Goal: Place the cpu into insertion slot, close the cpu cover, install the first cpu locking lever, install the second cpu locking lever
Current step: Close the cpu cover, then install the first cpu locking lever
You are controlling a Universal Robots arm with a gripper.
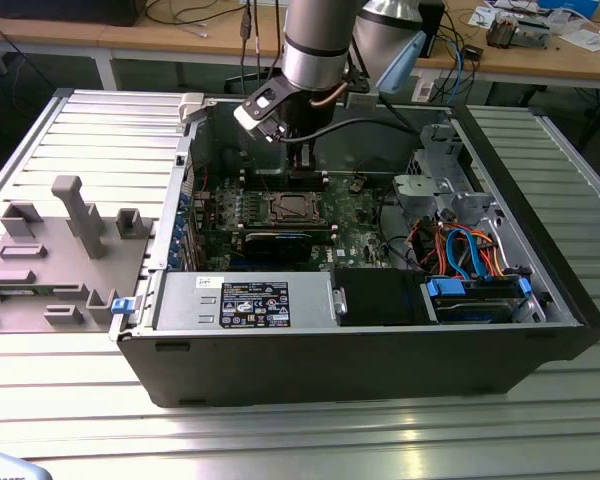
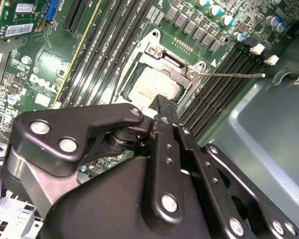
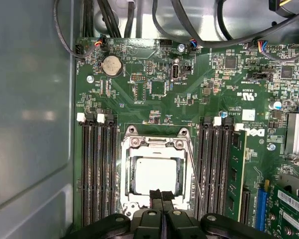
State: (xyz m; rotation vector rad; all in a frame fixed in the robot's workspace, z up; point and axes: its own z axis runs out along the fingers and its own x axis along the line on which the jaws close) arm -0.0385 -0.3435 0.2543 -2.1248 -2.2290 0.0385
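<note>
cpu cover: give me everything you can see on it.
The cpu cover is a thin silver metal frame with a square window. It lies flat over the cpu, whose pale top shows through the window, on the green motherboard. The shut gripper sits at one edge; contact is unclear. A thin wire lever sticks out beside it.

The silver-grey cpu (image 3: 154,175) lies flat in the dark square insertion slot (image 3: 131,179). The cpu cover (image 3: 157,143), a silver frame, lies down over it, the chip showing through its window.

Robotics lab, slatted aluminium table (image 1: 80,440), cable-strewn wooden benches (image 1: 180,45)
</note>
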